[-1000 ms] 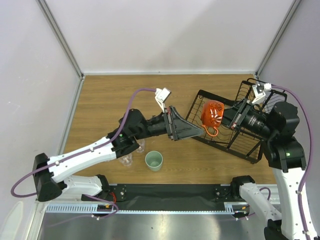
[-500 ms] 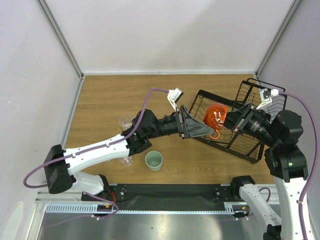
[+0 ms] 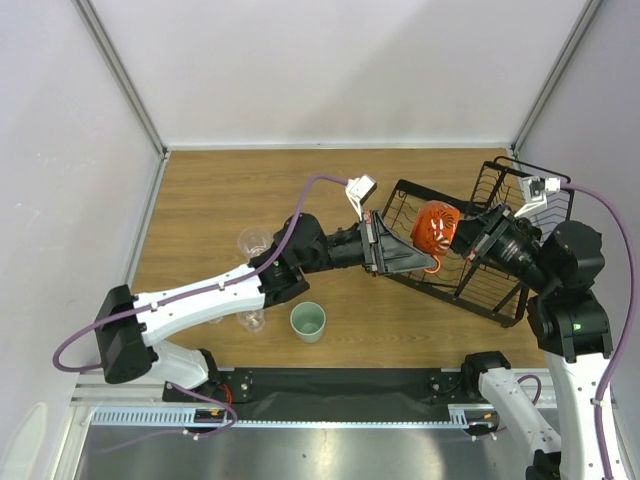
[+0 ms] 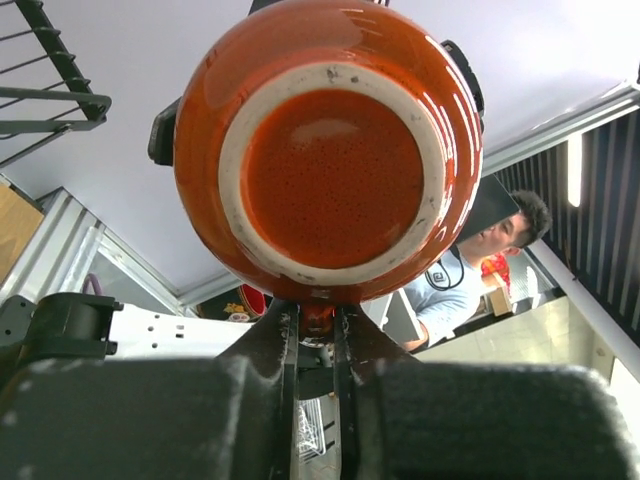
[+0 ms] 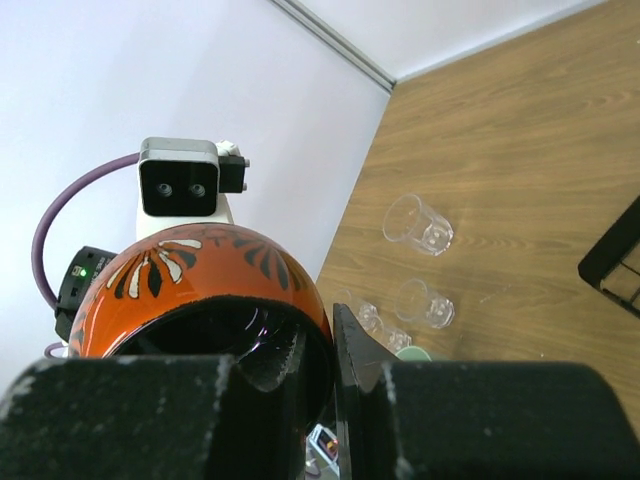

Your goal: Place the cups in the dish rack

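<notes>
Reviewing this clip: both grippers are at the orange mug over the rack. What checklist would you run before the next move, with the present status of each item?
1. Left gripper shut on the orange mug at its handle: ok.
2. Right gripper pinching the mug's rim, one finger inside: ok.
3. Mug over the dish rack in the top view: ok. Its height above the wires: cannot tell.
4. Rack spot beneath the mug free: cannot tell, hidden by the mug and the grippers.
5. Mint cup and clear tumblers loaded: not ok, they are on the table.
</notes>
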Robot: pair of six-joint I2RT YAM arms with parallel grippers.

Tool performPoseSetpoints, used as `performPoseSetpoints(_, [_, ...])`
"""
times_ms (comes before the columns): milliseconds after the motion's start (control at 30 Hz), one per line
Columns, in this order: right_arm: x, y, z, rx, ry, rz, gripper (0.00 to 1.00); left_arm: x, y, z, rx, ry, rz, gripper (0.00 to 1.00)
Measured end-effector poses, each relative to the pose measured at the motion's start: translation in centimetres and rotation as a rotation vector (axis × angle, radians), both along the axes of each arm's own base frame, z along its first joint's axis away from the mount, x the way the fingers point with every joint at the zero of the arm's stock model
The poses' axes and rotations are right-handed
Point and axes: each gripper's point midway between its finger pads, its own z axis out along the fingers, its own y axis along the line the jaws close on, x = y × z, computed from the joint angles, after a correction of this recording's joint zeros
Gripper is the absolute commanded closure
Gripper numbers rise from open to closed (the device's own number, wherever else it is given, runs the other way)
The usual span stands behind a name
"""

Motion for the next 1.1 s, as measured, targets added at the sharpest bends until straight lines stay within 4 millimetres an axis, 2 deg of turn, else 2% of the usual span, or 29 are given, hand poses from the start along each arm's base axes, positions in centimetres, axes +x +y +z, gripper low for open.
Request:
performPoseSetpoints(33, [0.0, 0.0, 0.2, 0.001, -0.008, 0.000, 0.95, 0.0, 0.0, 0.2, 0.003, -0.006, 0.002, 1.00])
performPoseSetpoints(100, [0.0, 0.0, 0.3, 0.000, -0.016, 0.001, 0.77, 0.1, 0.0, 0.1, 0.016, -0.016, 0.007, 1.00])
performPoseSetpoints(133, [0.1, 0.0, 0.2, -0.002, -0.011, 0.001, 0.63, 0.3, 0.1, 0.0, 0.025, -0.021, 0.012, 1.00])
performPoseSetpoints(200, [-0.1, 0.1, -0.5, -0.024, 0.018, 0.012, 0.54, 0.8, 0.2, -0.8, 0.063, -0.043, 0.025, 1.00])
performPoseSetpoints(300, [-0.2, -0.1, -2.2, -0.073, 0.096, 0.017, 0.52, 2.7, 0.9, -2.5, 0.138, -0.065, 0.074, 1.00])
performPoseSetpoints(400, [-0.1, -0.8, -3.5, -0.134, 0.170, -0.013, 0.51, 6.2, 2.5, -4.4, 0.234, -0.083, 0.158, 1.00])
performPoseSetpoints(500, [-0.5, -1.4, -4.1, -0.183, 0.218, -0.039, 0.53, 9.6, 4.2, -5.3, 0.325, -0.113, 0.244, 1.00])
performPoseSetpoints(600, [-0.8, -2.1, -4.0, -0.218, 0.243, -0.066, 0.59, 12.5, 5.3, -5.1, 0.411, -0.186, 0.316, 1.00])
performPoseSetpoints(667, [-1.0, -2.6, -3.3, -0.239, 0.247, -0.093, 0.61, 13.8, 4.8, -4.7, 0.455, -0.251, 0.334, 1.00])
performPoseSetpoints(733, [-0.8, -3.1, -2.0, -0.259, 0.239, -0.124, 0.67, 15.0, 4.1, -5.4, 0.505, -0.302, 0.340, 1.00])
performPoseSetpoints(833, [0.1, -3.5, 0.7, -0.279, 0.202, -0.147, 0.79, 17.5, 2.9, -9.1, 0.649, -0.340, 0.345, 1.00])
performPoseSetpoints(900, [0.7, -3.5, 1.9, -0.286, 0.188, -0.152, 0.82, 19.4, 2.0, -11.8, 0.736, -0.360, 0.351, 1.00])
performPoseSetpoints(1000, [1.4, -3.6, 2.6, -0.301, 0.193, -0.155, 0.88, 21.7, 0.9, -17.6, 0.882, -0.362, 0.337, 1.00])
performPoseSetpoints(1100, [1.8, -3.7, 2.8, -0.315, 0.203, -0.158, 0.91, 22.8, 0.7, -22.9, 0.997, -0.348, 0.311, 1.00])
